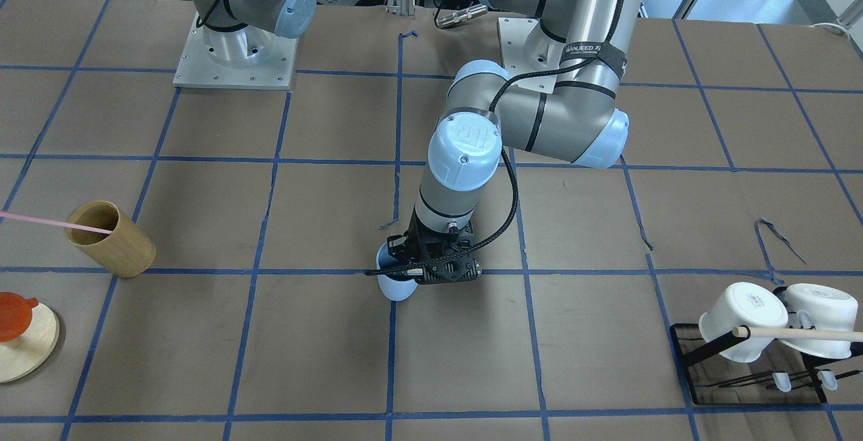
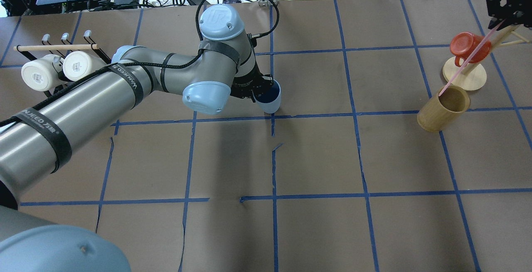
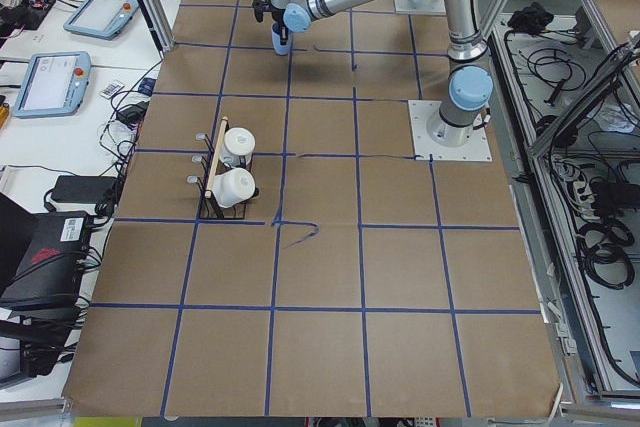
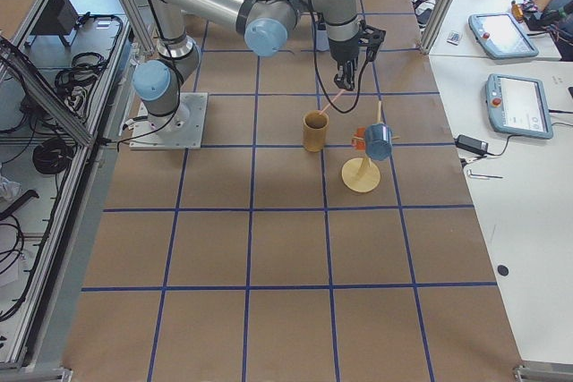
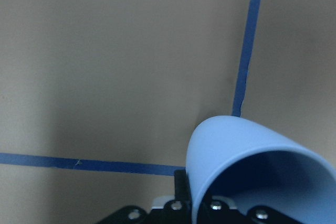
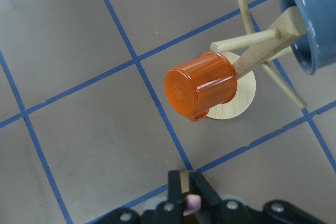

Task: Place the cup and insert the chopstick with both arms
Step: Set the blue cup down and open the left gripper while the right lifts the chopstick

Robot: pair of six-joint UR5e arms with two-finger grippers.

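Robotics lab: tape-gridded table [image 2: 316, 159], teach pendants [image 3: 103, 11], loose cables [image 3: 590, 217].

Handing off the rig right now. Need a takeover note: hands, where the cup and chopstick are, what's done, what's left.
Left hand: shut on the rim of the light blue cup, mouth up, near the table's centre. I cannot tell whether the cup rests on the table.
Right hand: shut on the pink chopstick, whose lower tip is still above the mouth of the bamboo cup.
Done: both things grasped, cup at the middle.
Left: release the cup and insert the chopstick. The views don't show which cup it should end in.
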